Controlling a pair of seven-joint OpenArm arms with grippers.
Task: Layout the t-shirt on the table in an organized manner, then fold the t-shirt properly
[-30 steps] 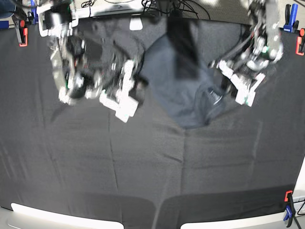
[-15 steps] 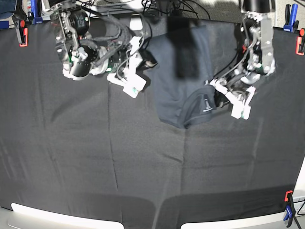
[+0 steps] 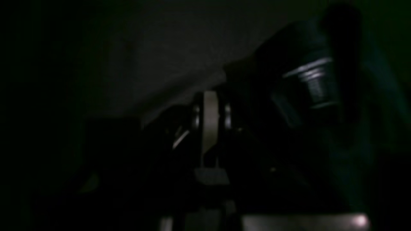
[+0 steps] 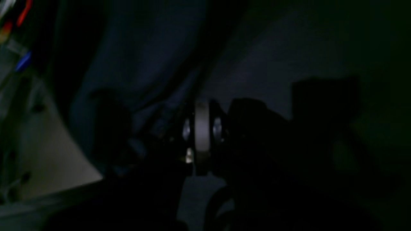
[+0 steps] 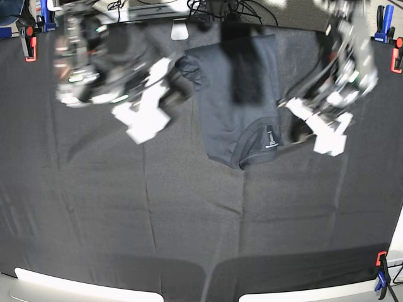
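Table (image 5: 189,226), black cloth over most of base view, pale edge strips along near side, red/blue clamps at corners (image 5: 381,277).

T-shirt (image 5: 236,94) at far-middle of table, folded into a long rectangle, upper end near the far edge, lower end curling round at collar w/ small white label (image 5: 271,138) showing. A darker band runs down its middle. Not spread flat; sleeves not distinguishable.

Right arm on base view's left, heavily motion-blurred; right gripper (image 5: 148,116) sits just beside shirt's upper-left corner, but well above the table. Fingers apart or together: can't tell, too smeared. Right wrist view is v. dark: bluish fabric (image 4: 135,64) fills upper left, pale upright strip of gripper hardware mid-frame, fingertips not visible.

Left arm on base view's right, also blurred; left gripper (image 5: 318,129) just beside collar end of shirt, white finger parts pointing down-right. Whether it holds cloth: can't tell. Left wrist view nearly black: pale upright strip centre, shirt collar w/ white label upper right, grey cloth (image 3: 167,48) behind. Nothing more readable there.
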